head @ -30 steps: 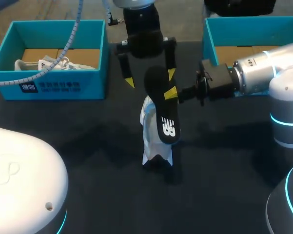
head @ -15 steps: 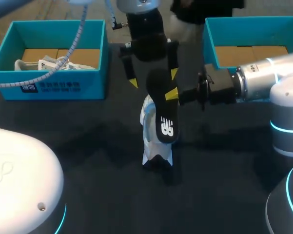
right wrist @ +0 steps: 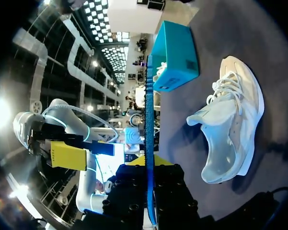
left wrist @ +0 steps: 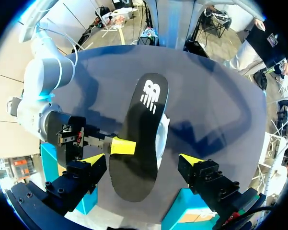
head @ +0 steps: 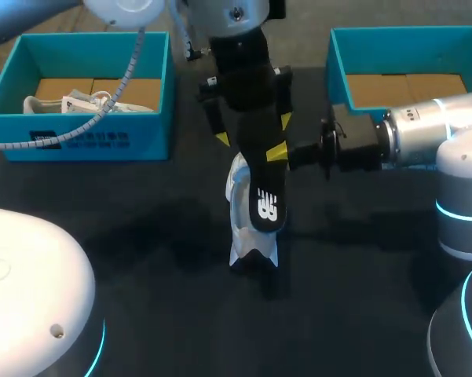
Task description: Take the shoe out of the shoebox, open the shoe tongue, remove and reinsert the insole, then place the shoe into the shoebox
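While shoebox (head: 102,140) holds white shoe (head: 67,103), second shoebox (head: 336,63) shows cardboard floor (head: 400,85).

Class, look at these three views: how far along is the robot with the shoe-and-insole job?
Done: the shoe lies on the table, outside any box, and the insole is out of it. In hand: the right gripper is shut on the insole, holding it above the shoe; the left gripper is open, fingers either side of the insole. Left: reinsert the insole, then put the shoe into the shoebox.
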{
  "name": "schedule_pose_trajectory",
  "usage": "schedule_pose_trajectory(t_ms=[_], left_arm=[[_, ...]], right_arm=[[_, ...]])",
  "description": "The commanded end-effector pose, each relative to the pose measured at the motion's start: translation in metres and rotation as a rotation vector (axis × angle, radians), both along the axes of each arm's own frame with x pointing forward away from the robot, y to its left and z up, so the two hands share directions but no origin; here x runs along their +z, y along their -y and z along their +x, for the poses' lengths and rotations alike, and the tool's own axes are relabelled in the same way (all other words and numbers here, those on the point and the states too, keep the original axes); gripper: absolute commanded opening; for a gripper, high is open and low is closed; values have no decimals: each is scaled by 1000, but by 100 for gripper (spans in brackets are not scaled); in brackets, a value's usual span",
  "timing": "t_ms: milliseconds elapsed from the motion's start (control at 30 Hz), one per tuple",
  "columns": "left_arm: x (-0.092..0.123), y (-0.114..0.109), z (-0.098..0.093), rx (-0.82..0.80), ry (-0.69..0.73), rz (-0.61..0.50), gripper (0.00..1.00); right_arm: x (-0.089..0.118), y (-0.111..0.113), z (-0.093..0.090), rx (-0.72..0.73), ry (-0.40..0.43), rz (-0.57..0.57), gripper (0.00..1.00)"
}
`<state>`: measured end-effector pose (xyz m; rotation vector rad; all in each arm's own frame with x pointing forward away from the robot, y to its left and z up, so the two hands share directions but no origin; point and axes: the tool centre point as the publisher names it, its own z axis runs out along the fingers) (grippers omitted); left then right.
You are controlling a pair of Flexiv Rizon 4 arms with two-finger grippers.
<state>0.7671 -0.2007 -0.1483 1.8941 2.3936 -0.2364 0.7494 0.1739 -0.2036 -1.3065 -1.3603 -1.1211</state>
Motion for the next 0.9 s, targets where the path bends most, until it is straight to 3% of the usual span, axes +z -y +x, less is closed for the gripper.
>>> schedule_pose_trajectory(t_ms=[33,500,900], left_arm=[[-1,-2,0,0,3,-3,100],[-1,-2,0,0,3,-3,100],[1,-1,0,-13,42,-346,100]], right_arm=[[0,0,-3,-6,-1,-2,0],[1,5,-5,-19,4,7,0],[7,21,-4,-52,10,-2,0]])
